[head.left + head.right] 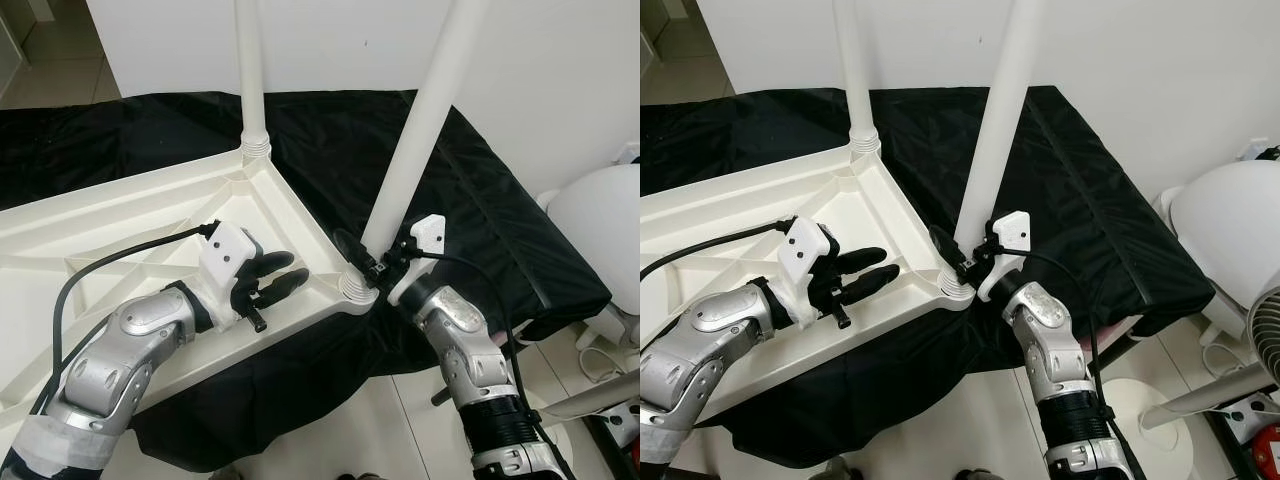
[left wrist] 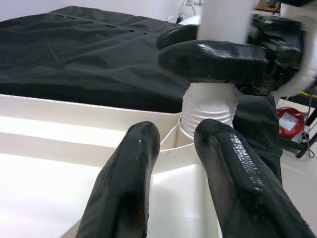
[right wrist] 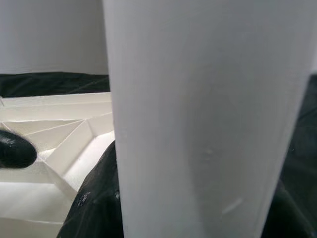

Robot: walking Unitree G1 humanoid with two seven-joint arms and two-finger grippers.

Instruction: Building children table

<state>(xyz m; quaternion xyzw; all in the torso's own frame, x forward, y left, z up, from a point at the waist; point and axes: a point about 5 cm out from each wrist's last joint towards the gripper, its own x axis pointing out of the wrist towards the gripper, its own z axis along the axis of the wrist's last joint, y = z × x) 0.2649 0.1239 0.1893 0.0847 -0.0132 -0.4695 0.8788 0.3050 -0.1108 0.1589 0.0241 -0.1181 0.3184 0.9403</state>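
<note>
The white plastic table top lies upside down on a black cloth. One white leg stands upright in the far corner socket. A second white leg rises tilted from the near corner socket. My right gripper is shut on this leg just above the socket; the right wrist view shows the leg very close. My left gripper rests on the ribbed underside beside that corner, open with nothing between its fingers. The left wrist view looks at the socket.
The black cloth covers a low platform that ends just past the near corner. A white wall stands behind. A white rounded object and a fan stand on the tiled floor at the right.
</note>
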